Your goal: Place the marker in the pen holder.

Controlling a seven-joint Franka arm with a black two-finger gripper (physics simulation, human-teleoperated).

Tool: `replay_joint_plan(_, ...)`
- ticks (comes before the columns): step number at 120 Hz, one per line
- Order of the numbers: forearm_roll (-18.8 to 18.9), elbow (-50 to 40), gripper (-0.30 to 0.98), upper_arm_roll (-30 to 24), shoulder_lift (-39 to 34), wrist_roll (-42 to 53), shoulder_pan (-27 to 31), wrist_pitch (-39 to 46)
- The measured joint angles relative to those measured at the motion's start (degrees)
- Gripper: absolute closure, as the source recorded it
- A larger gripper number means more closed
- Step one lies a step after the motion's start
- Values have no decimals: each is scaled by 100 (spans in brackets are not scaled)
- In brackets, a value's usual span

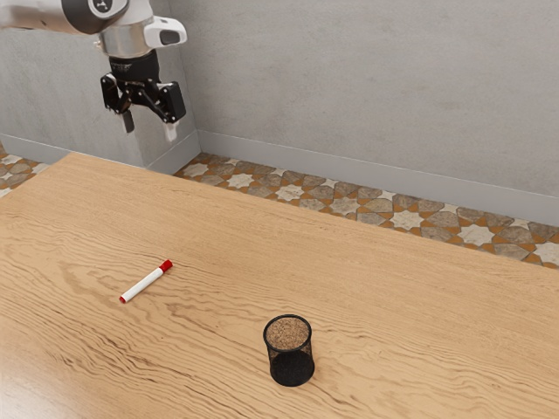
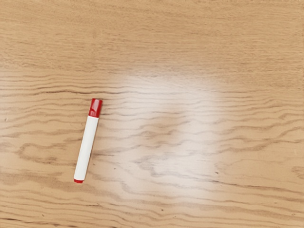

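Observation:
High over the table's far edge, at the exterior view's upper left, my gripper [image 1: 150, 131] hangs open with nothing between its fingers. The white marker [image 1: 147, 282] with a red cap lies flat on the tabletop, well below the gripper. In the wrist view the same marker [image 2: 88, 141] lies on the wood, its red cap and red end both visible. A black mesh pen holder [image 1: 291, 351] stands upright on the table, apart from the marker and toward the exterior view's right; brown speckled material shows through its round opening.
The wooden table [image 1: 367, 301] spreads under both objects. Behind its far edge are a patterned tile floor [image 1: 345, 205] and a grey wall [image 1: 376, 87].

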Motion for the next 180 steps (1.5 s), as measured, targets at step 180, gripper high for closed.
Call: replay_joint_plan(180, 441, -3708, 0, 755, 1316, 1117, 15, 4704)
